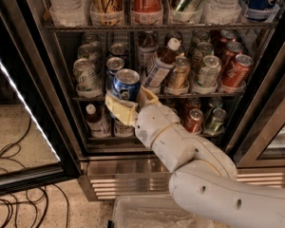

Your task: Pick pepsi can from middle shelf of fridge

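The fridge [43, 65] stands open in front of me. Its middle shelf [88, 98] holds cans and a bottle in clear cup holders. My gripper [131, 101] reaches in from the lower right on a white arm. Its cream fingers [118, 109] are shut on the blue pepsi can [125, 84], gripping its lower half. The can is upright with its silver top showing. It sits at the shelf's front rail, left of centre, in front of another can.
A pale green-white can [85, 73] stands left of the pepsi can; a brown bottle [159, 64], a gold-brown can [179, 73] and red cans [236, 70] stand to the right. The glass door [19, 99] hangs open at left. Cables [9, 170] lie on the floor. A clear bin [147, 213] is below.
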{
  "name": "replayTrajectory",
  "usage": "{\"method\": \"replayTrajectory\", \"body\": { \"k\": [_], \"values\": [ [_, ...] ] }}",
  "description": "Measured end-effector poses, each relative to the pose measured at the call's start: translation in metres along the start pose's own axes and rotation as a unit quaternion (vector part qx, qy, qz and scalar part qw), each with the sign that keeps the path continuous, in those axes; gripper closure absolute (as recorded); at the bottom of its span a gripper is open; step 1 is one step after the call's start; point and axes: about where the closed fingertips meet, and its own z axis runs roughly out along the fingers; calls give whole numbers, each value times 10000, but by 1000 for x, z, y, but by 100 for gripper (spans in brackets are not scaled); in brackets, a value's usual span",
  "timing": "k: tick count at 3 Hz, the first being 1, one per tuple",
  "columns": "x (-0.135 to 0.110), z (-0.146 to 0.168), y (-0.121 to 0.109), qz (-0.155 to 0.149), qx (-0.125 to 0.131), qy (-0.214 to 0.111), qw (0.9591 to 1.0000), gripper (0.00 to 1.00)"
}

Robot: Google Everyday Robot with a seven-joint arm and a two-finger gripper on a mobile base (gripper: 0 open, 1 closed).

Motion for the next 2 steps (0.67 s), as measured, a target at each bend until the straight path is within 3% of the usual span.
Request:
{"method": "replayTrajectory", "body": {
  "k": [1,2],
  "values": [
    [1,-10,1,260,-41,-7,9997,100],
    [1,-10,1,261,-42,-7,9996,100]
  ]
}}
